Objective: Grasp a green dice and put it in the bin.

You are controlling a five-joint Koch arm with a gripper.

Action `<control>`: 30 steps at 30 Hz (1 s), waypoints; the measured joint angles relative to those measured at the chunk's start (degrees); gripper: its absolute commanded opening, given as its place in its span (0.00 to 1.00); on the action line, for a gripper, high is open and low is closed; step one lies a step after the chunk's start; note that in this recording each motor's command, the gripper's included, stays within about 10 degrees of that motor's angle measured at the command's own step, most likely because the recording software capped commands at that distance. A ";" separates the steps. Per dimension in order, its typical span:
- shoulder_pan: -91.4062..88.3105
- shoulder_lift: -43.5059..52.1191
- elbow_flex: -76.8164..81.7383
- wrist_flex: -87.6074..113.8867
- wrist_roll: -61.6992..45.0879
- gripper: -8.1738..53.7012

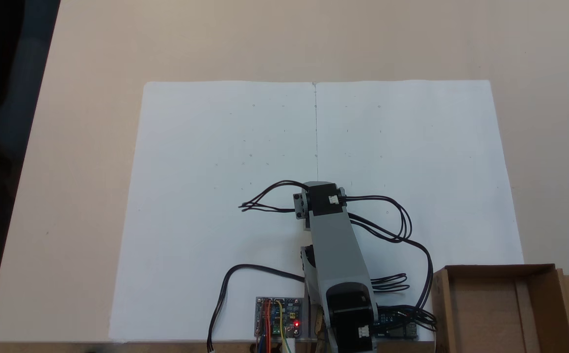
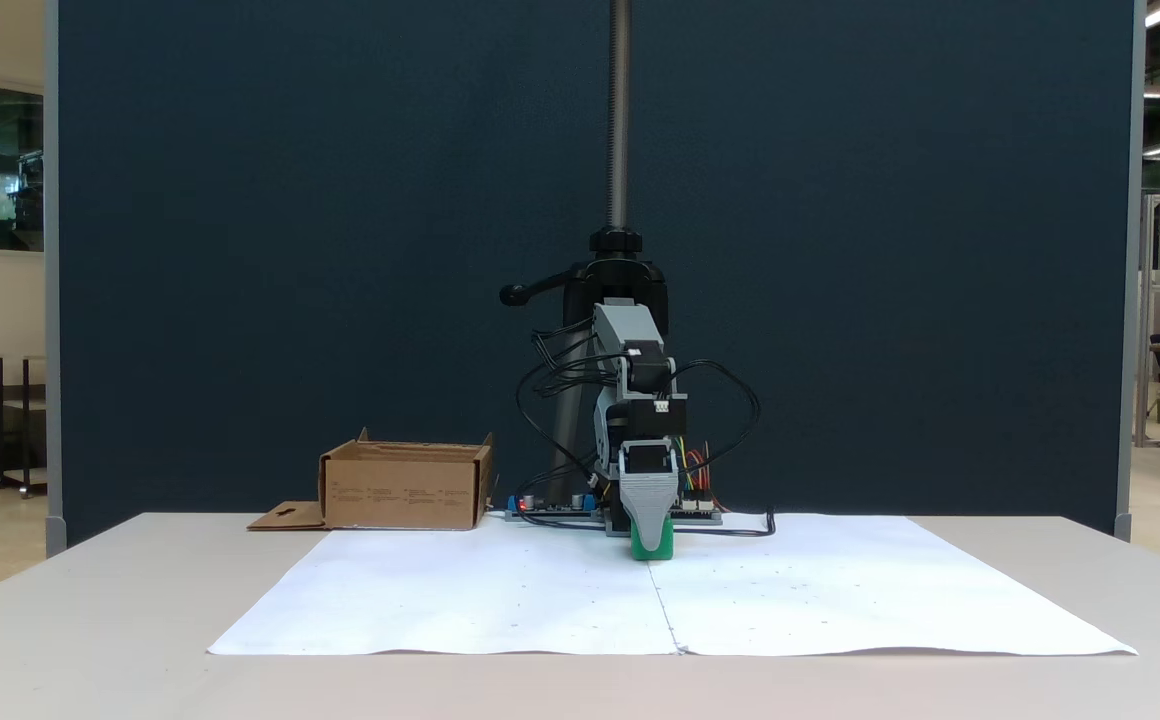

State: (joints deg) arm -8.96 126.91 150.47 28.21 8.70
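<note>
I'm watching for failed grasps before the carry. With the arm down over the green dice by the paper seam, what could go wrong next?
The tool covers most of the green dice, so its hold can't be judged; the cube might slip when lifted. The bin stands well off to the side, so a loose hold could drop it on the way. Slack black cables loop beside the arm and might snag.

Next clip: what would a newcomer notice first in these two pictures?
Probably the green dice, the largest patch of bright colour, on the white paper at the tool, which is down over it in the front view. Next, the grey arm with looping black cables at the paper's near edge from above, and the cardboard bin at the lower right.
</note>
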 measured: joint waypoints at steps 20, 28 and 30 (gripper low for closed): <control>0.00 -4.04 -0.53 -0.88 -0.88 0.64; 0.09 -4.83 -0.79 -0.88 -0.88 0.35; 0.09 -4.83 -0.79 -0.88 -0.88 0.35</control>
State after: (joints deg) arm -8.88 122.08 149.68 27.33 7.82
